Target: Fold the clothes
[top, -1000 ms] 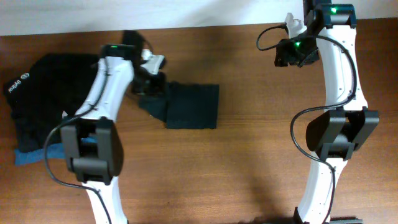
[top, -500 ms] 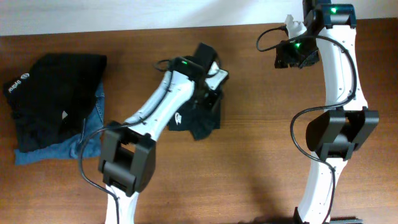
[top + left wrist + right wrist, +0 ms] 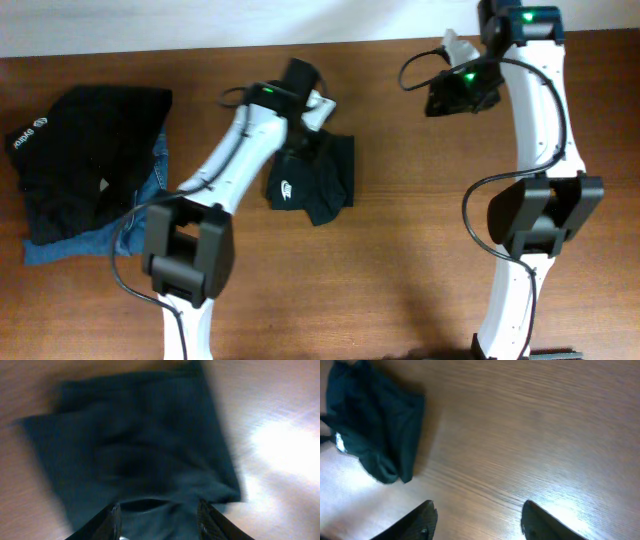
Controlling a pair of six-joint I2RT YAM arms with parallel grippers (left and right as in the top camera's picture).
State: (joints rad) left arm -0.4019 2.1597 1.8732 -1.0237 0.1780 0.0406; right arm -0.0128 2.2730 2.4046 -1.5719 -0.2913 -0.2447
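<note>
A folded black T-shirt with a small white swoosh lies at the table's middle. My left gripper hovers over its far edge, jaws open. In the left wrist view the dark fabric covers the middle, with bare wood on both sides, and my left gripper stands spread above it, with cloth below the gap and no grip showing. My right gripper is at the far right, open over bare wood. Its wrist view shows my right gripper well apart from the shirt at upper left.
A pile of clothes lies at the far left: black garments, one with white lettering, over blue denim. The wooden table meets a pale wall along the back edge.
My left gripper has opened and let go of the shirt, which now lies turned over with its swoosh showing. The left arm swung right over it. My right gripper opened a little and shifted left.
</note>
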